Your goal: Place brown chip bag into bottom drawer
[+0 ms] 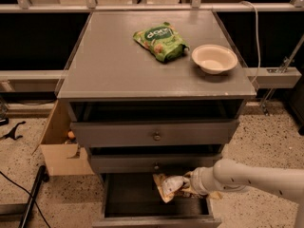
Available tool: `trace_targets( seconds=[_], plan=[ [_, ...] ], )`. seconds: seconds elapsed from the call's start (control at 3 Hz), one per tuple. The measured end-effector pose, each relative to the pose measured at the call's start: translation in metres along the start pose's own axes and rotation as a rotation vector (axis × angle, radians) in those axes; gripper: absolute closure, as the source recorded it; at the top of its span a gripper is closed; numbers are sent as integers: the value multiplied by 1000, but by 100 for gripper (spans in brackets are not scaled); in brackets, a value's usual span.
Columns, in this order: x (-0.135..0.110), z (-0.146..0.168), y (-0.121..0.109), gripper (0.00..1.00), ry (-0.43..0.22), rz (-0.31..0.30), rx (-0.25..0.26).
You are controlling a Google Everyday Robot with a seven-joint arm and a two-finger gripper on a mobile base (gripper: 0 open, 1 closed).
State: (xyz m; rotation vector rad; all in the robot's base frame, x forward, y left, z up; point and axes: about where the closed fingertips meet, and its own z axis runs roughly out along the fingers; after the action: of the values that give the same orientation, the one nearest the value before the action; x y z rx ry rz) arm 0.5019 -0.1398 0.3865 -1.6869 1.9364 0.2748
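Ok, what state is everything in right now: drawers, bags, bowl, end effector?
bottom drawer: pulled open.
brown chip bag: crumpled, held over that drawer, not yet released.
end effector: above the bottom drawer, shut on the bag.
top drawer: closed or nearly.
middle drawer: closed or nearly.
green snack bag: lying flat on cabinet top.
bowl: upright, empty.

— How many drawers do we count?
— Three: one upper drawer (118, 134), one middle drawer (123, 164) and one bottom drawer (156, 221).
— And bags?
— Two: one green snack bag (160, 42) on the tabletop (104, 65) and one brown chip bag (168, 186).
— Anything else?
— We count one bowl (214, 58), one cardboard box (59, 158), and one gripper (184, 186), above the bottom drawer, clamped on the brown chip bag.
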Motion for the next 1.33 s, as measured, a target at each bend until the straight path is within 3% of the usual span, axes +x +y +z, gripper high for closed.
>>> trace_targets(
  seconds=[0.33, 0.67, 1.33],
  plan=[
    [9, 29, 16, 100, -6, -4, -58],
    [8, 48, 23, 100, -40, -23, -80],
    [-6, 100, 21, 100, -171, -119, -38]
  ],
)
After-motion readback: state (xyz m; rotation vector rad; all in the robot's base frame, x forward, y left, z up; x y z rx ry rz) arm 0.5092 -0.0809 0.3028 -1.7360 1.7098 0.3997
